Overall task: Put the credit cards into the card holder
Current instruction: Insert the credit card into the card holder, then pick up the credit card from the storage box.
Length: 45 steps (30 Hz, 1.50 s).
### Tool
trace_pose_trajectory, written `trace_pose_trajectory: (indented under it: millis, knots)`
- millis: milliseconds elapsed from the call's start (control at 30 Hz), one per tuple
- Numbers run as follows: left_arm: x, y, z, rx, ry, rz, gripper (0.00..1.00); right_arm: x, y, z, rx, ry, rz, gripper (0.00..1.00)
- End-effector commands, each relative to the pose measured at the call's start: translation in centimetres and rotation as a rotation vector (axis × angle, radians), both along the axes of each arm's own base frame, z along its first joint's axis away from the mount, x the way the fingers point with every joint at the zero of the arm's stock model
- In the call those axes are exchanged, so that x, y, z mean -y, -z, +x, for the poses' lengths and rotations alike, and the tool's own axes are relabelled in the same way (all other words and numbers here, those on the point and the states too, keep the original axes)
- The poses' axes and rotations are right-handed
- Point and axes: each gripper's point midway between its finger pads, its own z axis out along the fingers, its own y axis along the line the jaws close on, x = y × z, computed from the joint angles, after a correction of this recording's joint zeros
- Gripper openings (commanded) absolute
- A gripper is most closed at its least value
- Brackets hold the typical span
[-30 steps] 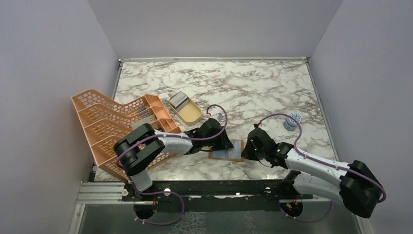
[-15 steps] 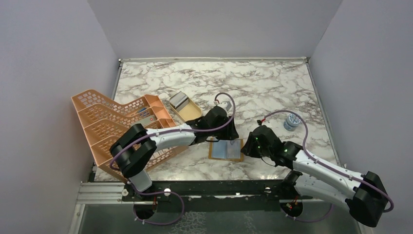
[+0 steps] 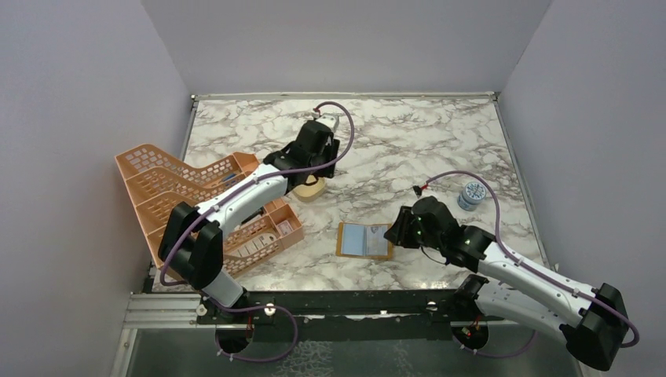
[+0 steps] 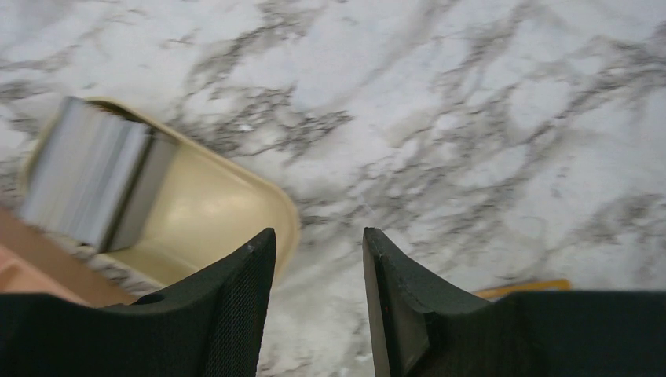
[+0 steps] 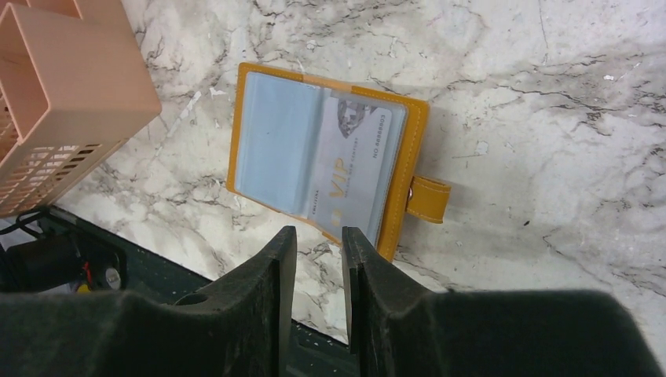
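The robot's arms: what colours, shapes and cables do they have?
The left arm and right arm have white links, black rounded joints and a purple cable looping outside. The gripper fingers are black and wedge-shaped.

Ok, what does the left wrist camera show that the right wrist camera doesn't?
Only the left wrist view shows the tan dish, with a blurred stack of credit cards resting at one end. Only the right wrist view shows the card holder lying open on the table, a VIP card tucked in one pocket, and its snap tab sticking out. Both show the marble tabletop and a corner of the peach rack.
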Motion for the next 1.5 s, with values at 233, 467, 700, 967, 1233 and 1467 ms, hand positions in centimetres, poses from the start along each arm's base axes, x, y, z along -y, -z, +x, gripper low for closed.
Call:
trace_pose_trajectory:
  millis: [233, 467, 700, 967, 1233, 1467]
  knots:
    - [-11.1, 2.0, 6.4, 0.035, -0.020, 0.550, 0.47, -2.5, -3.7, 0.9, 0.095, -0.088, 0.103, 0.29]
    - [-12.3, 4.8, 8.5, 0.024, 0.038, 0.655, 0.52, -2.6, -3.7, 1.1, 0.097, -0.081, 0.101, 0.29]
    - [-13.4, 6.4, 9.4, 0.003, 0.043, 0.730, 0.53, -2.4, -3.5, 1.4, 0.102, -0.078, 0.077, 0.29]
    - [-13.9, 7.3, 9.6, -0.007, 0.046, 0.775, 0.57, -2.5, -3.4, 1.6, 0.102, -0.077, 0.065, 0.29]
    - [-14.4, 8.2, 9.7, -0.024, 0.038, 0.812, 0.57, -2.5, -4.2, 1.8, 0.134, -0.082, 0.072, 0.29]
    - [-14.8, 8.2, 10.0, -0.017, 0.020, 0.837, 0.56, -2.2, -3.9, 1.6, 0.119, -0.068, 0.072, 0.29]
